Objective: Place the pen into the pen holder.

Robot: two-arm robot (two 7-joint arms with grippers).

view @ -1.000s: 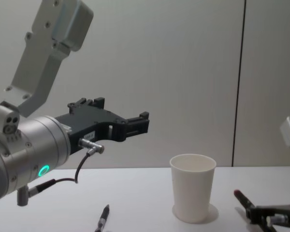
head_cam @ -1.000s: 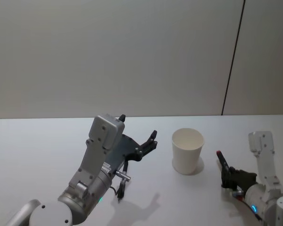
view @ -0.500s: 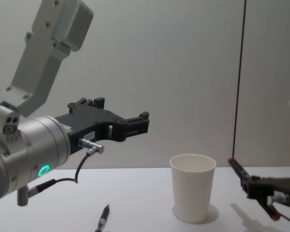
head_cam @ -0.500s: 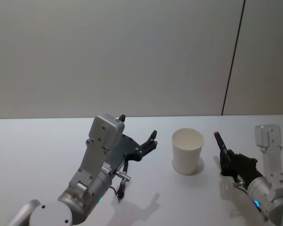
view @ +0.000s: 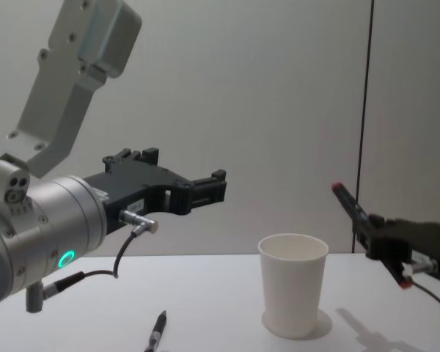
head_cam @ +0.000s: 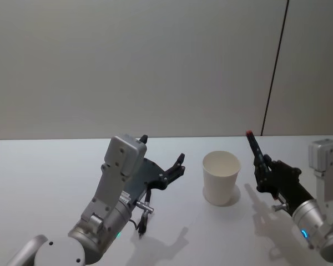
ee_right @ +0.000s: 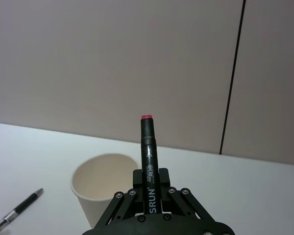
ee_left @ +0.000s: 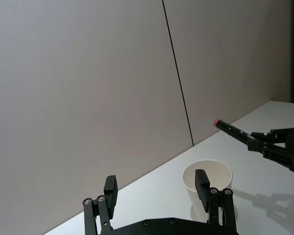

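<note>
The right gripper [head_cam: 263, 169], fingers tight on the pen [head_cam: 254, 148], has risen off the table [head_cam: 44, 180] beside the pen holder [head_cam: 221, 178] (red end above its rim). Tipping it in seems next; the left gripper [ee_left: 156, 183] hovers, fingers wide.

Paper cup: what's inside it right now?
The cup shows bare inner wall, no pen in it. Its floor is hidden by its near wall. The right tool holds a pen right of it; the left tool hangs idle.
</note>
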